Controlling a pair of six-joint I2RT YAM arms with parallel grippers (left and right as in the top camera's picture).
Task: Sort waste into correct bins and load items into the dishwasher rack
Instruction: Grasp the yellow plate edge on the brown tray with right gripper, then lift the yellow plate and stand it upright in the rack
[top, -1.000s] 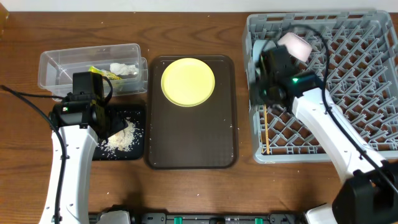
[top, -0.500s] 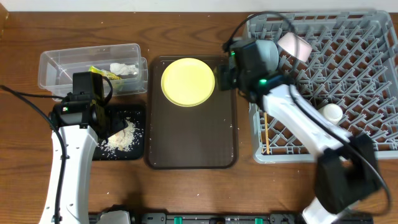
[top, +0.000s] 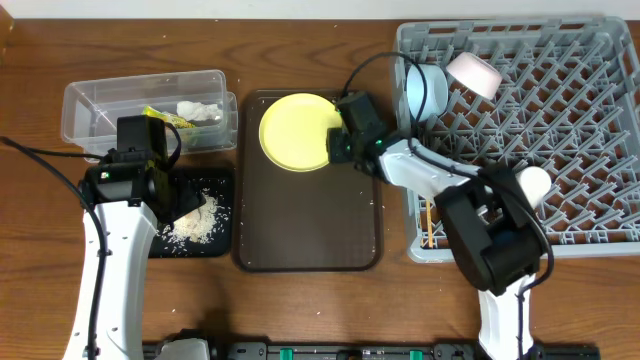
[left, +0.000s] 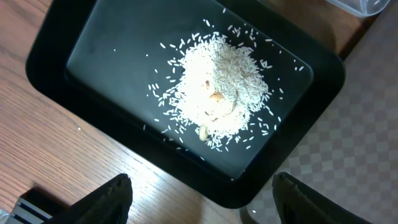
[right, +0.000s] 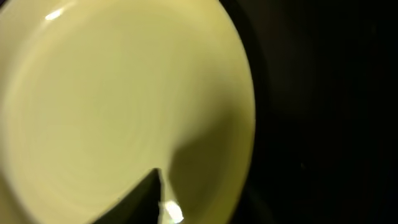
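The round yellow plate (top: 292, 130) lies at the far end of the dark brown serving tray (top: 300, 225). My right gripper (top: 336, 140) is at the plate's right rim. In the right wrist view one finger (right: 140, 196) lies over the plate (right: 112, 106); the other is lost in the dark. My left gripper (left: 202, 185) hangs open above the black tray (left: 93, 68), which holds the rice (left: 217, 93). The snack wrapper (top: 163, 117) and the tissue (top: 200, 109) are in the clear tub (top: 95, 100). The dishwasher rack (top: 590, 130) holds a blue bowl (top: 424, 90), a white bowl (top: 474, 72), a cup (top: 531, 182) and chopsticks (top: 428, 215).
The clear tub and the black tray (top: 222, 240) sit close together left of the serving tray. The rack stands right of the serving tray, close to it. Bare wooden table (top: 300, 310) runs along the front edge.
My right arm has swung left out of the rack to the plate's right rim. The cup now shows in the rack. The left arm has not moved.
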